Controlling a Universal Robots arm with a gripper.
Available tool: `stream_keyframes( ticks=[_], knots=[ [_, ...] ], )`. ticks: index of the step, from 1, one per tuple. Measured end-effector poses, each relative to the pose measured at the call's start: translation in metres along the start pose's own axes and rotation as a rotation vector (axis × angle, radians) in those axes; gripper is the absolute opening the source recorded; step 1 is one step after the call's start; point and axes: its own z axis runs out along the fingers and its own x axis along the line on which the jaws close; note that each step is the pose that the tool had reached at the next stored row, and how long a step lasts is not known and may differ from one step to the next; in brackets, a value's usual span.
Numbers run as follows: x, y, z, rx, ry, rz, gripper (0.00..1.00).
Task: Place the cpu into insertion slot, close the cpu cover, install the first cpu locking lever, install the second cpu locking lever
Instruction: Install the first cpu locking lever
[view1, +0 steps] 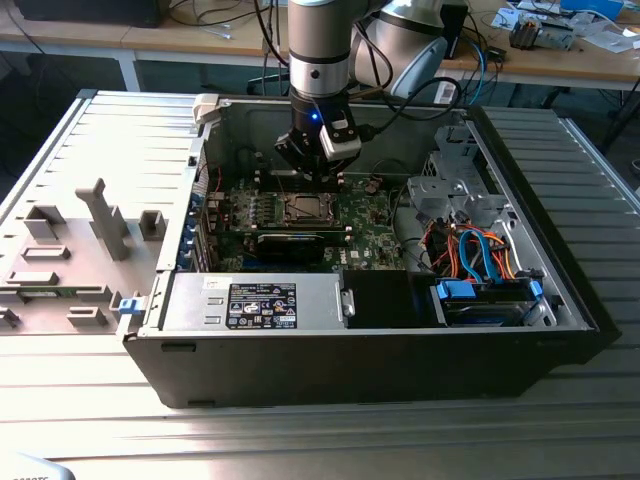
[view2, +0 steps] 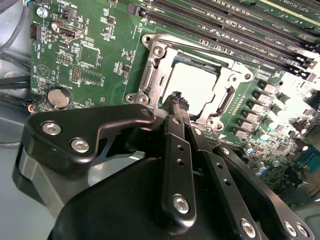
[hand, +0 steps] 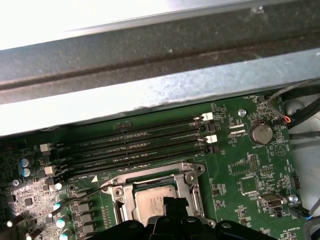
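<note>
While the gripper (view2: 180, 100) hovers just above the far edge of the socket with its fingers drawn together and nothing between them, the cpu (view2: 192, 85) sits flat in the insertion slot (hand: 155, 202), and the cpu cover (view2: 227, 97) appears folded down around it, its window framing the silver top. In the first wrist view a thin locking lever (hand: 82, 196) beside the socket seems to stand free, so I judge the lever work is in hand. Doing it well means meeting the wire with the fingertips squarely, pressing down and sideways in one smooth arc under its hook, and keeping clear of the memory slots (hand: 135, 145) and the small capacitors (hand: 60, 206) nearby on the green motherboard (view2: 95, 55).
</note>
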Motion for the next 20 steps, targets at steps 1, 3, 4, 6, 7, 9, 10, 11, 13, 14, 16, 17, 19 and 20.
stream_keyframes(
  ticks=[1, 3, 4, 6, 7, 9, 10, 11, 13, 14, 16, 17, 19, 20],
  knots=[
    [0.0000, 0.0000, 0.0000, 0.0000, 0.0000, -0.001, 0.11],
    [0.0000, 0.0000, 0.0000, -0.0001, 0.0000, -0.003, 0.11],
    [0.0000, 0.0000, 0.0000, -0.0002, 0.0000, -0.004, 0.11],
    [0.0000, 0.0000, 0.0000, -0.0003, -0.0001, -0.006, 0.11],
    [0.0000, 0.0000, 0.0000, -0.0004, -0.0001, -0.007, 0.11],
    [0.0000, 0.0000, 0.0000, -0.0006, -0.0001, -0.009, 0.11],
    [0.0000, 0.0000, 0.0000, -0.0006, -0.0001, -0.010, 0.11],
    [0.0000, 0.0000, 0.0000, -0.0006, -0.0001, -0.012, 0.11],
    [0.0000, 0.0000, 0.0000, -0.0007, -0.0001, -0.014, 0.11],
    [0.0000, 0.0000, 0.0000, -0.0008, -0.0001, -0.014, 0.11],
    [0.0000, 0.0000, 0.0000, -0.0009, -0.0002, -0.016, 0.11],
    [0.0000, 0.0000, 0.0000, -0.0009, -0.0002, -0.017, 0.11],
    [0.0000, 0.0000, 0.0000, -0.0010, -0.0002, -0.019, 0.11],
    [0.0000, 0.0000, 0.0000, -0.0011, -0.0002, -0.020, 0.11]
  ],
)
